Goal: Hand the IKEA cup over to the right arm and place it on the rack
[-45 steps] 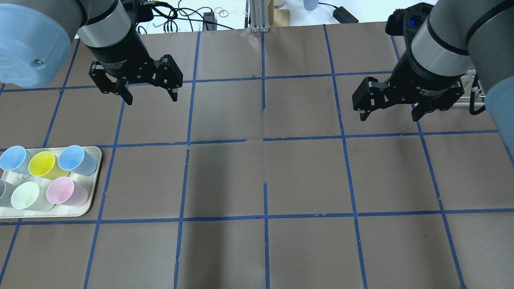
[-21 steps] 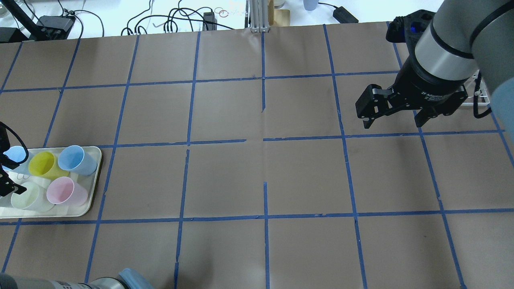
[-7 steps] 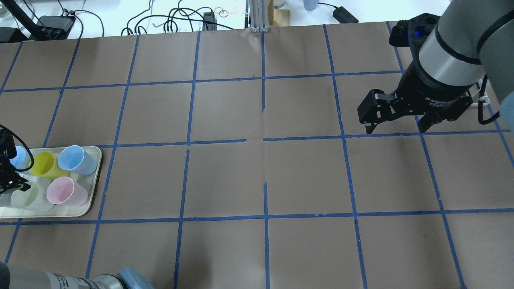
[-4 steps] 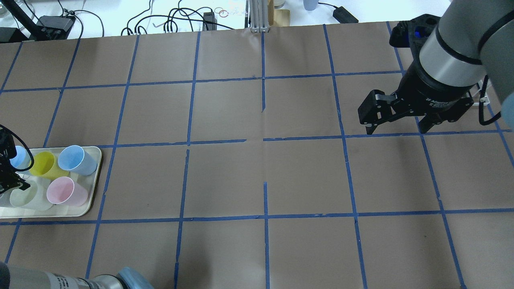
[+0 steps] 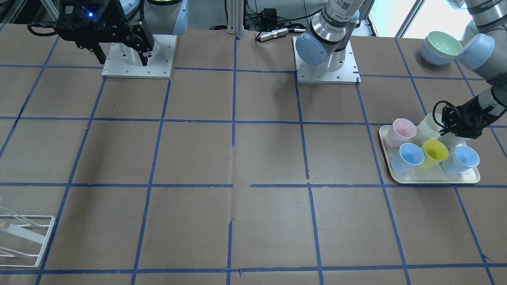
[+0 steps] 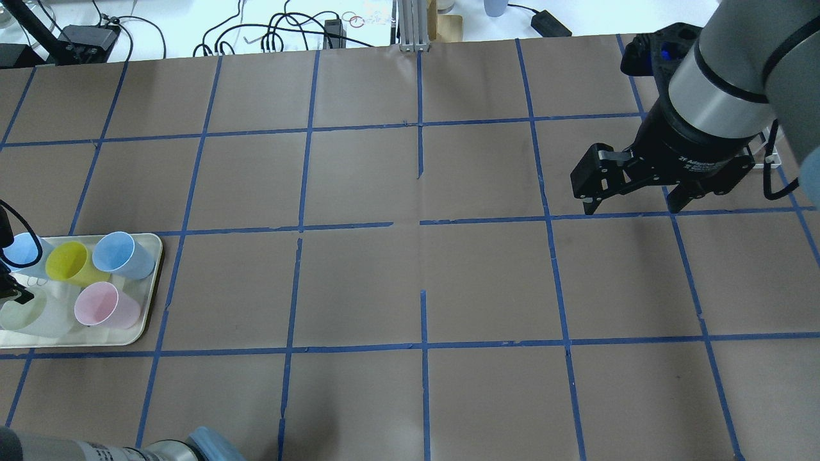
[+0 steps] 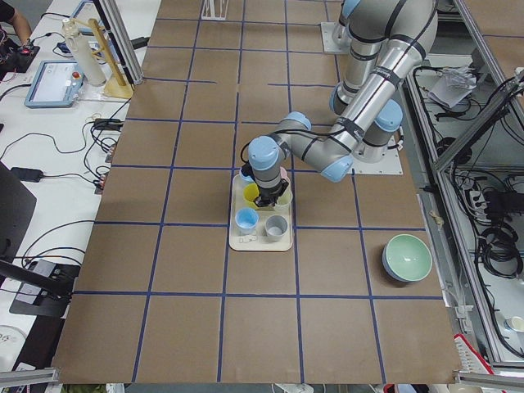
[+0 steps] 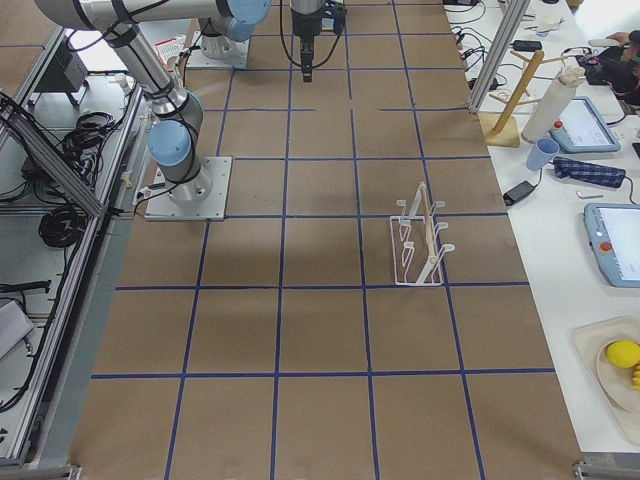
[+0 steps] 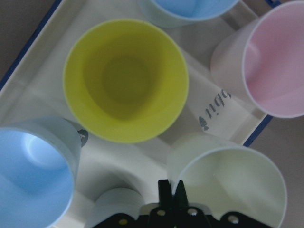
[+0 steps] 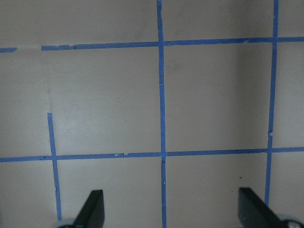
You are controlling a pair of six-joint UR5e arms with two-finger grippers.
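The IKEA cup (image 9: 232, 190), pale cream with a green tint, stands at the near left of the cream tray (image 6: 144, 320). It also shows in the overhead view (image 6: 29, 315) and the front view (image 5: 429, 124). My left gripper (image 9: 172, 192) is shut on its rim, one finger inside and one outside; it also shows at the overhead view's left edge (image 6: 13, 296). My right gripper (image 6: 631, 206) is open and empty, high over the far right of the table, also in its wrist view (image 10: 172, 209). The white wire rack (image 8: 420, 245) stands at the right end, partly hidden behind the right arm in the overhead view.
On the tray stand a yellow cup (image 6: 67, 262), two blue cups (image 6: 122, 255) (image 6: 22, 250), a pink cup (image 6: 102, 306) and a grey cup (image 7: 276, 226), all close around the held cup. A stack of bowls (image 5: 439, 47) sits near the left arm's base.
The left arm swung from over the far table down to the tray. In the last second the pale cup shifted left with the left gripper. The right gripper barely moved.
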